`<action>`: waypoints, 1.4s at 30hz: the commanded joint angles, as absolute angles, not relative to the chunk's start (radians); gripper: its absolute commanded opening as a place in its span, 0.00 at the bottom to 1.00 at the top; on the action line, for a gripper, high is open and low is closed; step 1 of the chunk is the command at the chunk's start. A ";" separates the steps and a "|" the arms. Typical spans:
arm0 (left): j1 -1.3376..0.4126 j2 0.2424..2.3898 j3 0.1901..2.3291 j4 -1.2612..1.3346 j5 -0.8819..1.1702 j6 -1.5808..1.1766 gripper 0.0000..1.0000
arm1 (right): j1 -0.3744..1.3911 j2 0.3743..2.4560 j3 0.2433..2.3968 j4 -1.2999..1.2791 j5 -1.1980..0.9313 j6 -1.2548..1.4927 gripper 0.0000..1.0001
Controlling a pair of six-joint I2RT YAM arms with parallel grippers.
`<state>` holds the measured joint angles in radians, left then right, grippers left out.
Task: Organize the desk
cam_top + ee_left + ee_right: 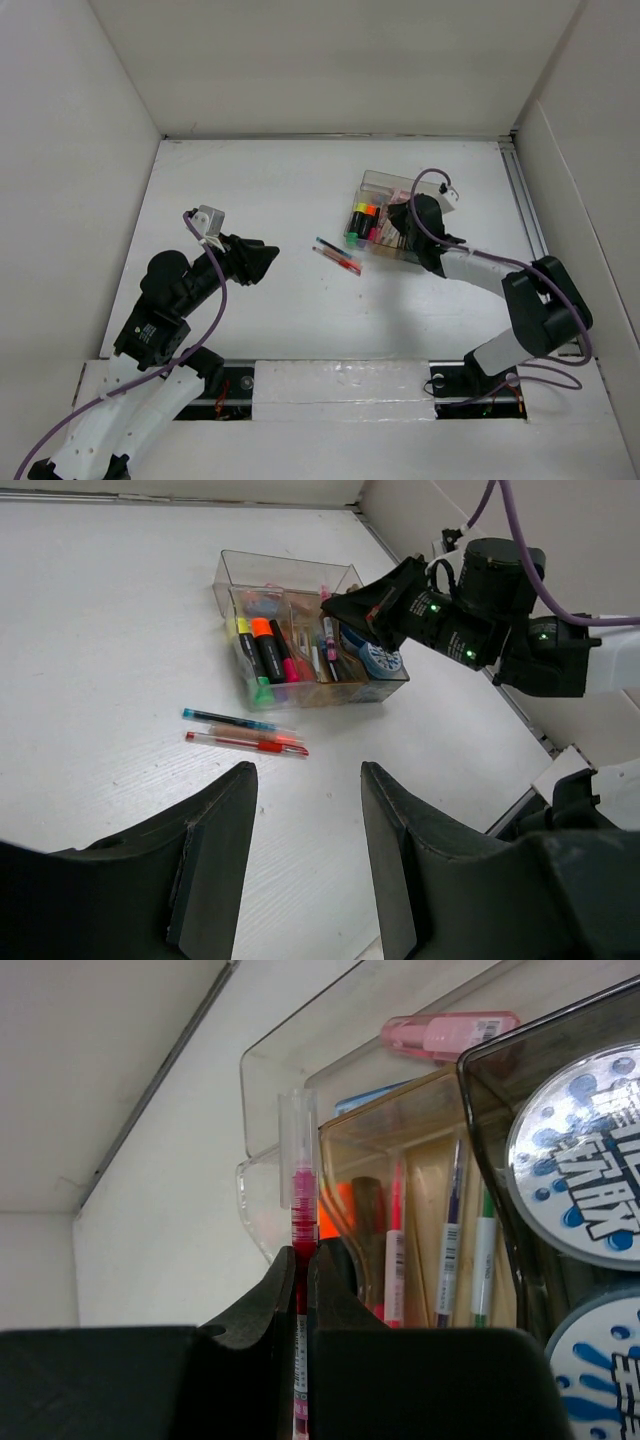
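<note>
Three pens, a blue pen (228, 719), an orange pen and a red pen (245, 742), lie on the tabletop (250, 200). The right tool (302, 1270) grasps one pink pen (300, 1200); the left tool (307, 780) is released.

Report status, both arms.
Left gripper open, empty. Right gripper shut on pink pen over organizer. Blue pen, orange pen, red pen loose on desk. Nothing blocking.

The desk (250, 200) bears an organizer (385, 180) and three pens (338, 260).
</note>
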<state>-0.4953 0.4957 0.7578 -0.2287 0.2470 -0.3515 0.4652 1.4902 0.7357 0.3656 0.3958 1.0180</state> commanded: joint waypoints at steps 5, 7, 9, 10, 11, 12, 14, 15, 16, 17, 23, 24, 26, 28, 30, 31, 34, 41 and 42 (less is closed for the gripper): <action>-0.492 0.494 0.772 -0.190 0.258 -0.342 0.42 | 0.428 1.595 0.825 0.344 0.397 1.046 0.00; -0.492 0.495 0.772 -0.192 0.261 -0.342 0.42 | 0.428 1.609 0.838 0.324 0.402 1.054 0.00; -0.492 0.491 0.772 -0.190 0.258 -0.342 0.42 | 0.428 1.615 0.831 0.325 0.410 1.060 0.00; -0.492 0.491 0.772 -0.190 0.256 -0.342 0.42 | 0.428 1.617 0.825 0.328 0.420 1.068 0.00; -0.492 0.491 0.772 -0.190 0.256 -0.342 0.42 | 0.428 1.617 0.825 0.328 0.414 1.066 0.00; -0.492 0.491 0.772 -0.190 0.258 -0.342 0.42 | 0.428 1.618 0.831 0.322 0.423 1.068 0.00; -0.492 0.489 0.773 -0.192 0.258 -0.342 0.42 | 0.428 1.620 0.836 0.311 0.429 1.072 0.02; -0.492 0.491 0.772 -0.190 0.258 -0.342 0.42 | 0.428 1.618 0.838 0.310 0.430 1.072 0.08; -0.492 0.491 0.773 -0.189 0.258 -0.342 0.42 | 0.428 1.617 0.838 0.310 0.431 1.072 0.13; -0.492 0.494 0.773 -0.189 0.258 -0.342 0.42 | 0.428 1.618 0.842 0.299 0.434 1.074 0.17; -0.492 0.492 0.772 -0.190 0.258 -0.342 0.42 | 0.448 1.586 0.838 0.282 0.449 1.072 0.39; -0.492 0.495 0.772 -0.192 0.258 -0.342 0.42 | 0.448 1.576 0.833 0.281 0.449 1.071 0.42; -0.492 0.491 0.772 -0.192 0.259 -0.344 0.42 | 0.482 1.534 0.828 0.276 0.454 1.055 0.43; -0.492 0.491 0.770 -0.189 0.258 -0.344 0.42 | 0.506 1.505 0.822 0.276 0.459 1.026 0.43; -0.492 0.492 0.773 -0.192 0.258 -0.344 0.42 | 0.552 1.471 0.815 0.273 0.465 1.014 0.40; -0.492 0.495 0.772 -0.192 0.259 -0.342 0.42 | 0.569 1.465 0.810 0.275 0.472 1.011 0.40; -0.492 0.489 0.773 -0.190 0.258 -0.341 0.42 | 0.629 1.450 0.786 0.275 0.482 1.002 0.16; -0.492 0.488 0.772 -0.190 0.261 -0.344 0.42 | 0.793 1.514 0.762 0.282 0.403 0.896 0.00; -0.492 0.486 0.772 -0.192 0.262 -0.345 0.42 | 0.816 1.540 0.770 0.269 0.406 0.894 0.02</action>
<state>-0.4953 0.4953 0.7578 -0.2287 0.2508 -0.3515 0.7685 1.5021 0.7662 0.2687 0.4191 0.9516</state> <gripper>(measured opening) 0.422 0.018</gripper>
